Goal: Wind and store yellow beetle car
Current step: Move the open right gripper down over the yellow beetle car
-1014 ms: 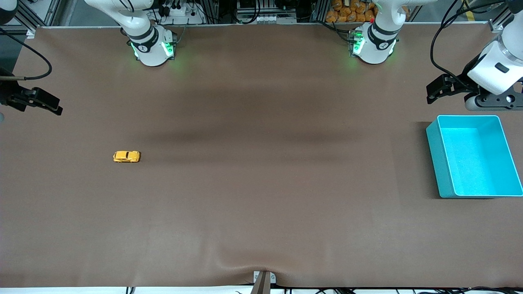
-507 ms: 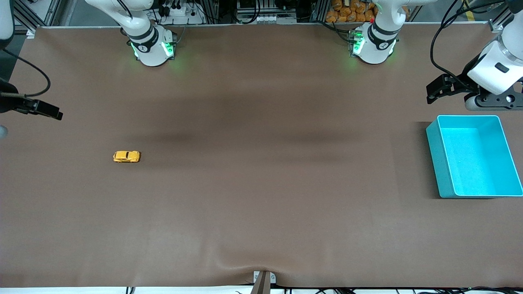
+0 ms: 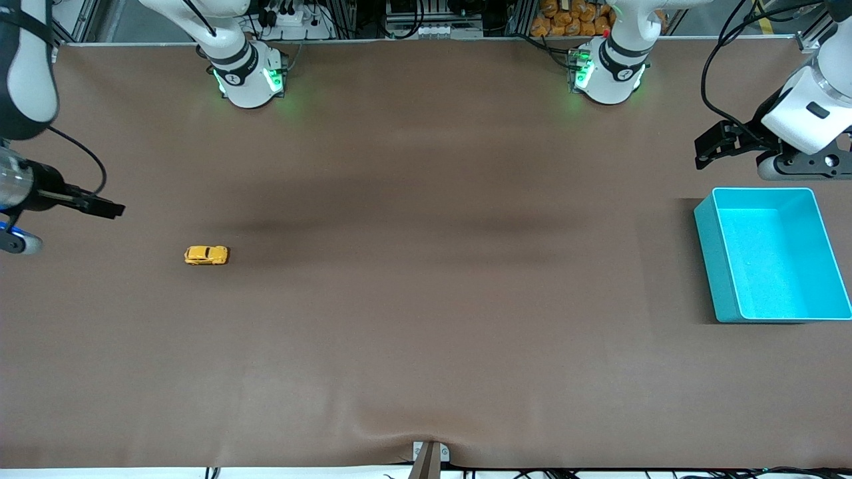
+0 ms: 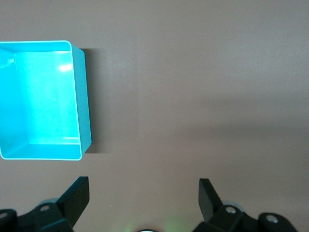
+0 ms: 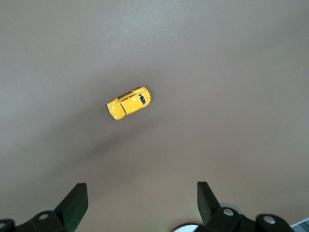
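Two grippers are up in the air, and both are wide open and holding nothing.

The right gripper (image 3: 110,209) is high over the table (image 3: 426,346) at the right arm's end. It is near the yellow beetle car (image 3: 206,255) but not over it yet. In the right wrist view the car (image 5: 129,103) sits on its wheels on the bare table, with the open fingers (image 5: 76,200) well apart from it.

The left gripper (image 3: 709,152) hangs over the table at the left arm's end, next to the turquoise bin (image 3: 712,266). This arm looks like it is waiting. The bin has nothing in it. It is a long way from the car, at the other end of the table.

The job looks like it has only just begun. The car has not been picked up, wound or put away.

What could go wrong? The car is tiny, smooth and round. If the fingers close on the curved roof, it could pop out. It also has wheels, so a small bump from one finger could make it roll away. The gripper should come down right over the middle and pinch the two flat sides.

If the car is let go after winding while it points the wrong way, it could roll off the table and miss the bin.
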